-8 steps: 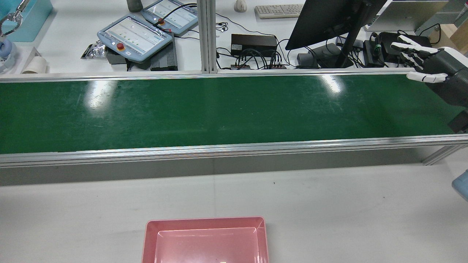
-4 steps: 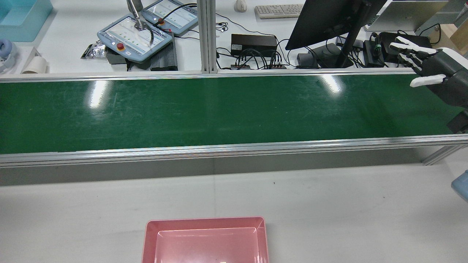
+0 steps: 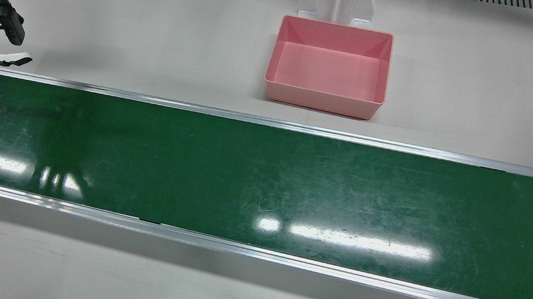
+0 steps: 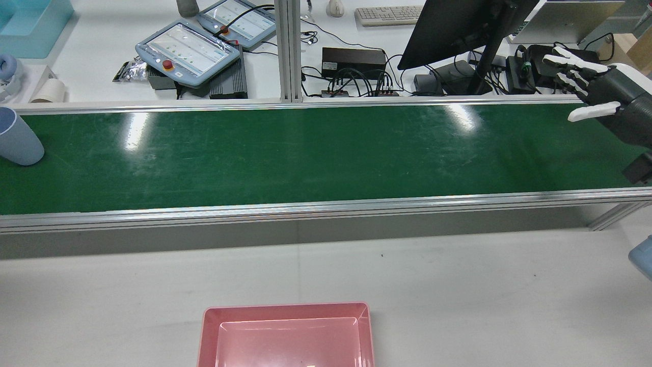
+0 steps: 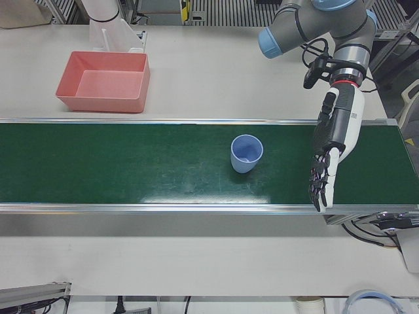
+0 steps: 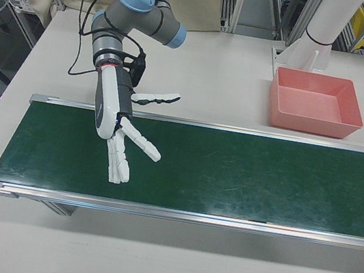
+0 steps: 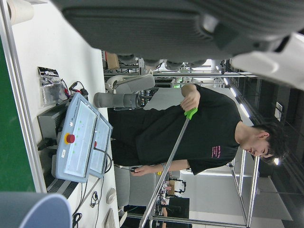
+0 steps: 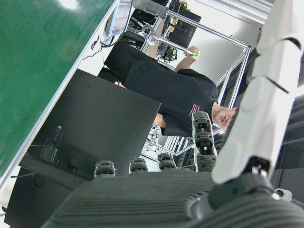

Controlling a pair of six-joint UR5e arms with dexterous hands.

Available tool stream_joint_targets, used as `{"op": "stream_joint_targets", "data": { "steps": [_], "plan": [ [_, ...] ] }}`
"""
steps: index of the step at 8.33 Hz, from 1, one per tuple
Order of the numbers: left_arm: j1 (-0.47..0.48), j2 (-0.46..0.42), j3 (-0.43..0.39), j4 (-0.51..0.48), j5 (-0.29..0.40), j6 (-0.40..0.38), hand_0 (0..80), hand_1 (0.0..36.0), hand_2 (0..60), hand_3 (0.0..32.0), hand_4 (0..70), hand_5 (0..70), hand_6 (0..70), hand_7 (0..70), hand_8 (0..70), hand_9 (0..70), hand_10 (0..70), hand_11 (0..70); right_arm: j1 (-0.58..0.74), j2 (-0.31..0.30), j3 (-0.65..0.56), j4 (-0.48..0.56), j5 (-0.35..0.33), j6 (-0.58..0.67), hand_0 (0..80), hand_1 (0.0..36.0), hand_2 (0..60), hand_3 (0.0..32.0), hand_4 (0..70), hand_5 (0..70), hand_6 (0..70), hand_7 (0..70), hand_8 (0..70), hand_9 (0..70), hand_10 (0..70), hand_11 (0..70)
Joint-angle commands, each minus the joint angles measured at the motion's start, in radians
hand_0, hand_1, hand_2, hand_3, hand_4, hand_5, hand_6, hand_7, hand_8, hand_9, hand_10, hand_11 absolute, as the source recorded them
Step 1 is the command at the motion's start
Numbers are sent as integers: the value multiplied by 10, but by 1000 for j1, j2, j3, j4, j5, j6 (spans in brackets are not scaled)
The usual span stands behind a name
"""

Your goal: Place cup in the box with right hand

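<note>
Now that a cup (image 4: 18,136) has come onto the green belt (image 4: 316,153) at the left end of the counter (image 4: 407,275), where half a second ago that stretch lay bare, you have something to work toward. It stands upright, mouth up, pale blue, roughly midway across the belt's width in the left-front view, near the left hand (image 5: 330,147) but not touching it.

Your right hand (image 4: 603,94) hovers over the far right end of the belt, close to the belt's far rail, with its fingers (image 6: 141,142) spread apart and nothing in them; it has barely shifted over the last second. The left hand hangs over its own end of the belt, fingers loosely apart, holding nothing.

The cup and your right hand are at opposite ends, well apart, so I judge the grasp has not begun; whether the belt is running cannot be told from one moment.

The pink box (image 4: 285,334) sits empty near the middle of the counter's robot-side edge, on the bare part beside the belt.
</note>
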State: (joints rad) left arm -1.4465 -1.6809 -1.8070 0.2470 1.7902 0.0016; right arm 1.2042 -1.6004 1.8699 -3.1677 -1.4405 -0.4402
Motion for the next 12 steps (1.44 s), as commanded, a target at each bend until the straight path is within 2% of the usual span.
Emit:
{"op": "stream_joint_targets", "data": {
  "steps": [1,2,3,4,5,6,7,8,9,10,11,12],
  "plan": [
    [0,0,-2,0,0,0,0,0,0,0,0,0,0,0,0,0,0,0,-9,-1,0,0,-1,-61,479,141,122,126,42,47,16,87,15,47,12,34],
    [0,0,0,0,0,0,0,0,0,0,0,0,0,0,0,0,0,0,-30,-1,-3,0,-1,-66,481,130,86,122,50,47,16,88,17,49,13,36],
    [0,0,0,0,0,0,0,0,0,0,0,0,0,0,0,0,0,0,-60,2,-6,0,5,-68,479,141,121,120,46,48,17,87,17,49,16,41],
    [0,0,0,0,0,0,0,0,0,0,0,0,0,0,0,0,0,0,-69,4,-2,0,9,-60,487,137,79,108,58,49,19,89,15,46,19,45],
    [0,0,-2,0,0,0,0,0,0,0,0,0,0,0,0,0,0,0,-66,17,-2,0,11,-58,485,144,110,100,57,49,20,92,16,48,18,44],
    [0,0,-2,0,0,0,0,0,0,0,0,0,0,0,0,0,0,0,-64,17,-3,-2,11,-55,481,154,149,78,59,49,23,98,14,47,21,48],
    [0,0,0,0,0,0,0,0,0,0,0,0,0,0,0,0,0,0,-64,17,-5,-2,12,-52,484,143,121,16,97,47,31,111,12,47,31,62],
    [0,1,0,0,0,0,0,0,0,0,0,0,0,0,0,0,0,0,-66,19,-5,0,15,-55,485,143,131,0,151,46,42,127,11,49,42,77],
    [0,0,0,0,0,0,0,0,0,0,0,0,0,0,0,0,0,0,-67,22,-5,0,28,-57,492,122,60,0,214,44,50,144,7,46,48,85],
    [0,0,0,0,0,0,0,0,0,0,0,0,0,0,0,0,0,0,-72,23,-12,0,37,-57,480,148,167,0,170,44,47,130,4,40,46,81],
    [0,0,0,0,0,0,0,0,0,0,0,0,0,0,0,0,0,0,-77,34,-17,0,38,-61,487,118,61,0,205,43,47,129,5,42,45,80],
    [0,0,0,0,2,0,0,0,0,0,0,0,0,0,0,0,0,0,-81,65,-47,0,38,-61,480,125,104,0,184,42,44,136,6,43,41,75]
  ]
}}
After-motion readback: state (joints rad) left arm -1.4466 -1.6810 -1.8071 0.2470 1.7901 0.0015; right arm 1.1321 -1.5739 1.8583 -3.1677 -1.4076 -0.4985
